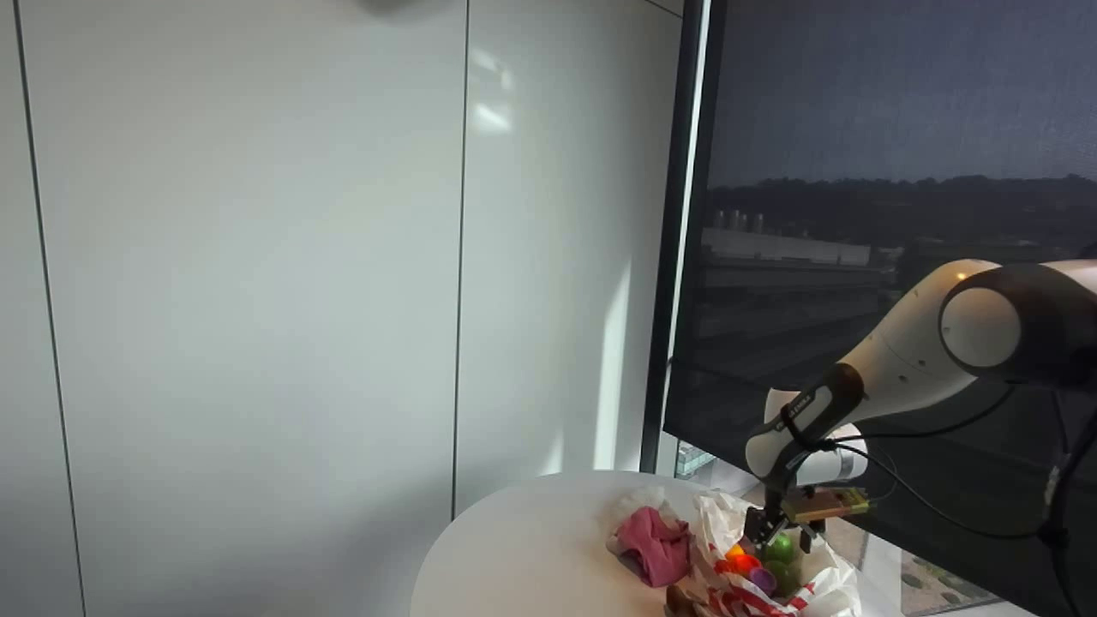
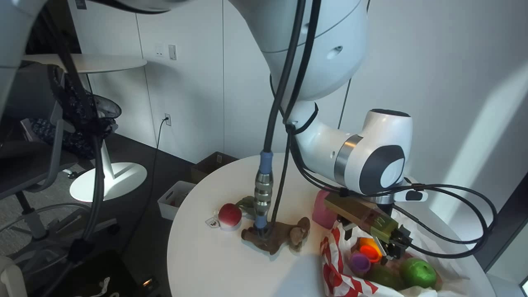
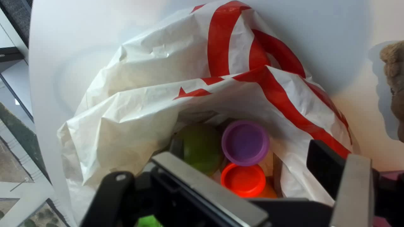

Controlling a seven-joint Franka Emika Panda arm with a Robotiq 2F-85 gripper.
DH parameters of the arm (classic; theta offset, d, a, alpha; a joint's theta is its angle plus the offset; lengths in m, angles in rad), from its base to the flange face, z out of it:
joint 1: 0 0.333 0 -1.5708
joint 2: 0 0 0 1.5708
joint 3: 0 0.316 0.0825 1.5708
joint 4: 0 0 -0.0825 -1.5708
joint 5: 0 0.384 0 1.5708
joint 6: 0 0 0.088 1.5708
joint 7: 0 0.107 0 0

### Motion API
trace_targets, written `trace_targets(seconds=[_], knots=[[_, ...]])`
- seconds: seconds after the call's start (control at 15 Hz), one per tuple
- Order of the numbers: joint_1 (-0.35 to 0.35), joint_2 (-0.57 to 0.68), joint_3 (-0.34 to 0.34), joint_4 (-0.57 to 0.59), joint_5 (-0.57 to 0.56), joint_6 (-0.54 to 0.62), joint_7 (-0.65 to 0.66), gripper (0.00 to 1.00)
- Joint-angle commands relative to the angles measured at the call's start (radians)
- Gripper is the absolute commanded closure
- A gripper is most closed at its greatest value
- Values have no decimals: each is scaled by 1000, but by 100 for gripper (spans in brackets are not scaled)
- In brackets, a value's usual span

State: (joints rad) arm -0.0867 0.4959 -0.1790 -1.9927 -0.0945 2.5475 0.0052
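Observation:
My gripper stands open over the mouth of a white plastic bag with red stripes, and no object shows between its pads. Inside the bag, a purple cup and a red-orange cup show between and below the fingers. A dark green round item lies beside the purple cup, partly behind one finger. In an exterior view the bag also holds a brighter green round item and something orange-yellow. Whether the fingers touch the bag or its contents I cannot tell.
The bag stands on a round white table. Near it lie a pink cloth, a brown plush toy and a red round item. A dark window blind hangs beside the table. Cables loop around the wrist.

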Motion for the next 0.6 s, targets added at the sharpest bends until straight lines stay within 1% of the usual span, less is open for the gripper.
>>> trace_targets(seconds=[0.0, 0.2, 0.27, 0.33, 0.53], knots=[[-26, 123, -8, 161, 1, -11, 46, 0], [-38, 193, -11, 257, 1, -22, 60, 0], [-52, 197, 5, 274, 17, -46, 44, 0], [-44, 158, -3, 198, -1, -11, 41, 0], [-47, 189, -1, 242, 3, -22, 41, 0]])
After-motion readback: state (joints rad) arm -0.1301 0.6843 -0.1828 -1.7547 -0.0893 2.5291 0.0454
